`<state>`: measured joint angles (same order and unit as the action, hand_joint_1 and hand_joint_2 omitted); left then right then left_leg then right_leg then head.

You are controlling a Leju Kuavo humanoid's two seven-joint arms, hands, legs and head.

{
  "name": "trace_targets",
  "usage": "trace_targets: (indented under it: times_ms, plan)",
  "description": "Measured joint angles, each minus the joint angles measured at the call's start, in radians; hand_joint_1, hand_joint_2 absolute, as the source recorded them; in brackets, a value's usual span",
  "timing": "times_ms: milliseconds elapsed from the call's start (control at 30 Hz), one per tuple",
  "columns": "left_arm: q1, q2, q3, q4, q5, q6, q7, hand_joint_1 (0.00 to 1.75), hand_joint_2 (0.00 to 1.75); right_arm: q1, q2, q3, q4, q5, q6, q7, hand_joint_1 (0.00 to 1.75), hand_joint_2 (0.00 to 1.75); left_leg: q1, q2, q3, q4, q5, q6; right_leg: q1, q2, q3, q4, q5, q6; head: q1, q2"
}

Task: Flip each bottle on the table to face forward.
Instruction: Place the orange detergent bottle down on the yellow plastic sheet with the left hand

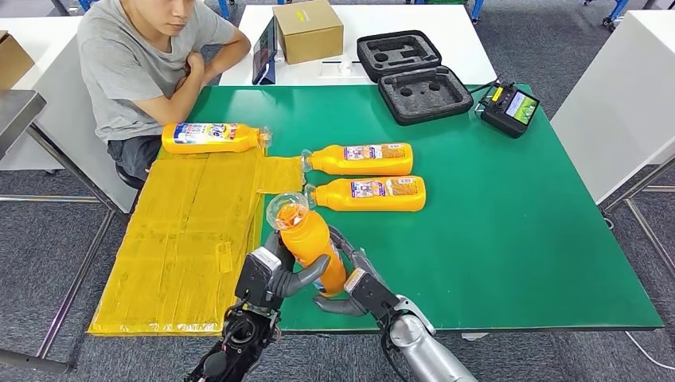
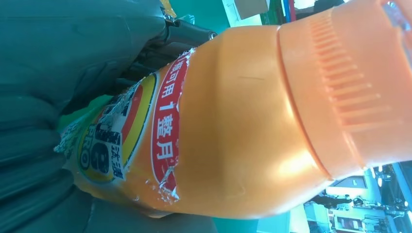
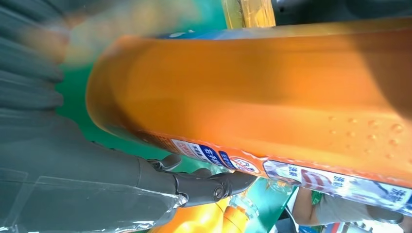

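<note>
An orange bottle with a clear cap is tilted up off the green table near its front edge. My left hand grips it from the left, thumb across its lower body. My right hand touches its right side near the base. The left wrist view shows the bottle's torn front label. The right wrist view shows the bottle's back label strip. Two more orange bottles lie on the green cloth, caps pointing left. Another bottle lies on the yellow mat.
A person sits at the table's far left corner. A cardboard box, an open black foam case and a black handheld controller stand at the back. The right half of the green cloth is bare.
</note>
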<state>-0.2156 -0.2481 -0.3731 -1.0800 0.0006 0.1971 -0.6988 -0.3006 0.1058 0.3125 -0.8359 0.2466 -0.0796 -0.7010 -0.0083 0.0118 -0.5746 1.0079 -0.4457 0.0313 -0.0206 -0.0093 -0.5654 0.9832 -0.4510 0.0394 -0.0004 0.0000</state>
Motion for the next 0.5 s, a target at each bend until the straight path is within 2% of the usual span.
trace_targets:
  times_ms: [300, 500]
  plan:
    - [-0.020, 0.024, 0.014, -0.011, -0.075, 0.089, -0.001, 1.75, 1.75, 0.009, 0.003, -0.024, -0.002, 0.006, 0.006, 0.000, 0.00, 1.75, 0.000, 0.000, 0.000, 0.000, 0.000, 0.000, 0.000, 0.000, 0.000, 0.000, 0.000, 0.000, 0.000, 0.000]
    - [-0.036, 0.045, 0.028, -0.015, -0.091, 0.101, -0.001, 1.75, 1.75, 0.019, 0.002, -0.029, -0.007, 0.006, 0.006, 0.000, 0.00, 1.75, 0.000, 0.000, 0.000, 0.000, 0.000, 0.000, 0.000, 0.000, 0.000, 0.000, 0.000, 0.000, 0.000, 0.000]
